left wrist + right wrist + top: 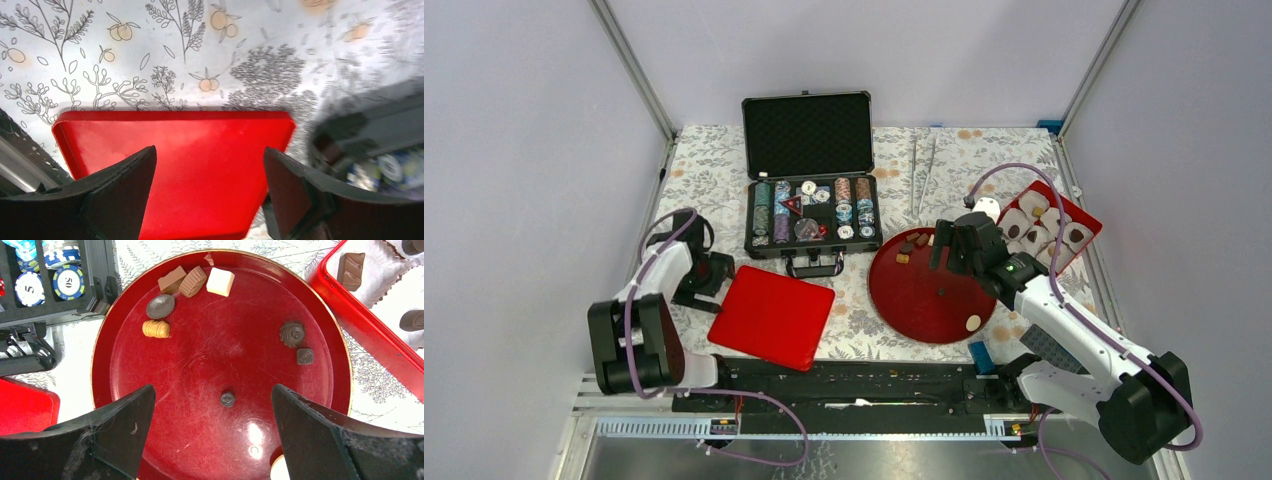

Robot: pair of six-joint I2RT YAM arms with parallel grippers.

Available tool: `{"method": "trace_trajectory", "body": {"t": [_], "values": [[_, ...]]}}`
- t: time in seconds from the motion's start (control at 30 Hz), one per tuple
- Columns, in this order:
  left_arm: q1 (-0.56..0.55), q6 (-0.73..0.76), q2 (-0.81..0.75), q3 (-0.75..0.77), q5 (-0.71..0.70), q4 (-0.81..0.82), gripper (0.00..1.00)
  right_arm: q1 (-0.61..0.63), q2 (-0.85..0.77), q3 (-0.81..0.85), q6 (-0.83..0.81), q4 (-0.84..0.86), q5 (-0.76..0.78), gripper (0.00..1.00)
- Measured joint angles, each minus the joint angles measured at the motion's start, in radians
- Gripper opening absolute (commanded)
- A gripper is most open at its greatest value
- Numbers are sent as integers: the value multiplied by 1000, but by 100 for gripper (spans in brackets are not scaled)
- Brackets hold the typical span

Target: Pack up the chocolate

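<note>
Chocolate pieces (292, 334) lie on the round red plate (200, 360) just ahead of the right claw (212, 392), jaws wide, empty; the left claw (210, 162), equally wide, hangs over a red tray (200, 140).

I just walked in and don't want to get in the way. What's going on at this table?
The robot is packing chocolate. The right gripper hovers over the round red plate with its fingers open and holds nothing. Several loose chocolate pieces lie on that plate. A few pieces already sit in paper cups in the red box beside the plate. The left gripper hangs open above the square red lid, also empty.
</note>
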Motion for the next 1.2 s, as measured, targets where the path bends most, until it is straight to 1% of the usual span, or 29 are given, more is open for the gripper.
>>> {"method": "trace_trajectory", "body": {"t": [0.07, 0.17, 0.2, 0.23, 0.37, 0.47, 0.63, 0.77, 0.93, 1.07, 1.2], "values": [[9, -21, -63, 14, -12, -14, 82, 0, 1, 0, -1, 3, -8, 93], [29, -48, -106, 18, -19, -20, 72, 0, 4, -5, -2, 19, -25, 93], [40, -58, -104, 16, -14, -20, 71, 0, 5, -7, -1, 23, -28, 93], [55, -68, -97, 8, -2, -12, 72, 0, 9, -9, 1, 28, -35, 93], [121, -99, -28, -49, 78, 19, 82, 0, 35, -9, 20, 52, -73, 93], [130, -109, 18, -55, 109, 15, 86, 0, 39, -9, 31, 66, -97, 93], [129, -129, 19, -55, 124, 21, 86, 0, 39, -10, 23, 68, -101, 93], [129, -146, 19, -56, 124, 32, 83, 0, 21, -27, 19, 62, -101, 93], [129, -169, 38, -84, 129, 67, 74, 0, -2, -60, 20, 47, -101, 93], [132, -187, 55, -95, 132, 87, 62, 0, -5, -70, 20, 40, -101, 93], [151, -194, 79, -89, 135, 91, 48, 0, -5, -70, 20, 40, -101, 93]]}}
